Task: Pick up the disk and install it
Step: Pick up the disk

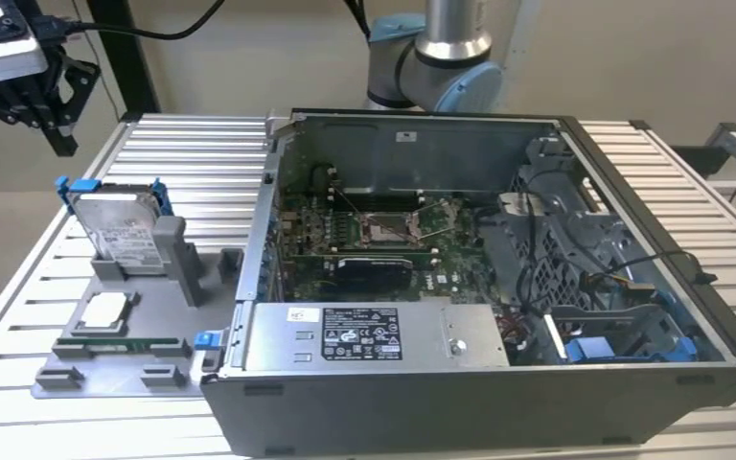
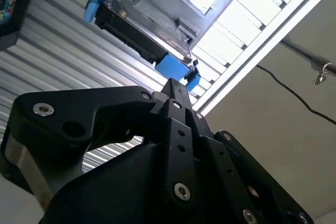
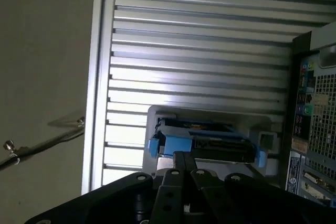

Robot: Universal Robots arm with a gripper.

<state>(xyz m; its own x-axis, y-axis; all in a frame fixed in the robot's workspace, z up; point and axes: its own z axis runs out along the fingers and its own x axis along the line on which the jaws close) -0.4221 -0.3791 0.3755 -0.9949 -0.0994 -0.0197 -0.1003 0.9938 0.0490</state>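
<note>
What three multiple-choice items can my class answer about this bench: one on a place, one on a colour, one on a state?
1. Where is the disk?
A. Upright in a grey holder, on the exterior view's left of the computer case.
B. Inside the case.
C. On the floor.

2. What colour is the disk's carrier frame?
A. Red.
B. Blue.
C. Yellow.

3. What state is the case in?
A. Shut.
B. Wrapped.
C. Side open, motherboard showing.

Answers:
1 A, the disk stands in the holder beside the case.
2 B, blue frame ends show in both wrist views.
3 C, the board lies exposed in the exterior view.
</note>
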